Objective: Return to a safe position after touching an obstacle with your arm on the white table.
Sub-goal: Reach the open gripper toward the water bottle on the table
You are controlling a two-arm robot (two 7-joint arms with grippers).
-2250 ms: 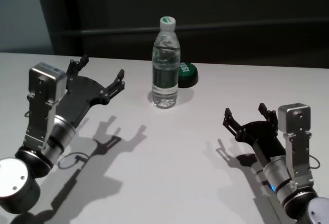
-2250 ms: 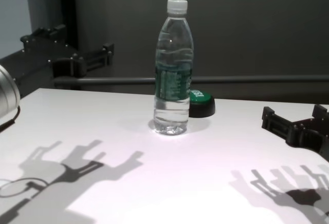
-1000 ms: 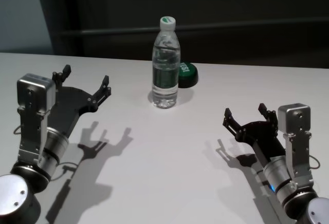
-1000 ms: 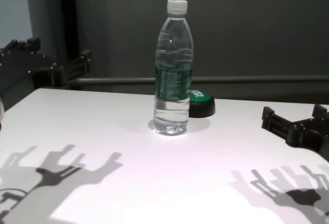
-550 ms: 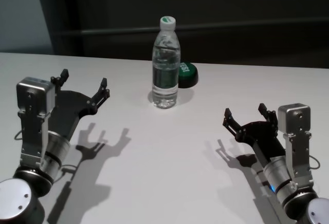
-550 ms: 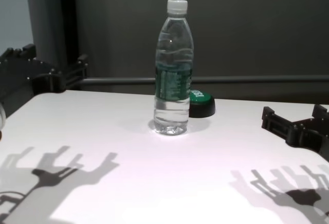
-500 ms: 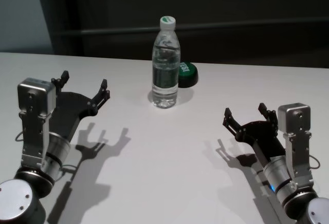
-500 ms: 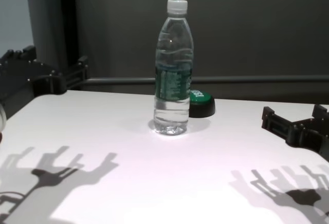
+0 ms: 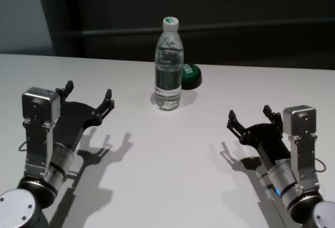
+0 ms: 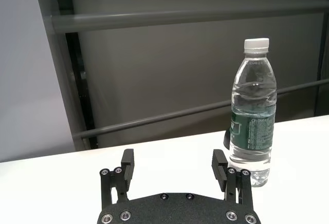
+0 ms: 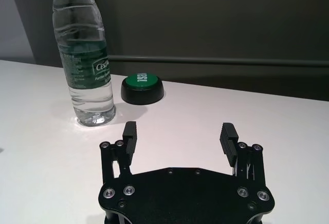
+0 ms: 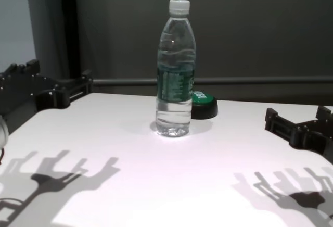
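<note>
The bottle (image 9: 168, 64) stands upright near the far edge of the white table (image 9: 172, 160), ahead and to the right of the left gripper (image 9: 88, 100), well apart from it. That gripper's fingers are spread and empty (the right gripper (image 9: 251, 118), also spread, sits parked on the other side), so any further pull-back should go away from the bottle

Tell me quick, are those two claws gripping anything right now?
Left gripper: open, holding nothing, left of the bottle.
Right gripper: open, holding nothing, low over the table.
</note>
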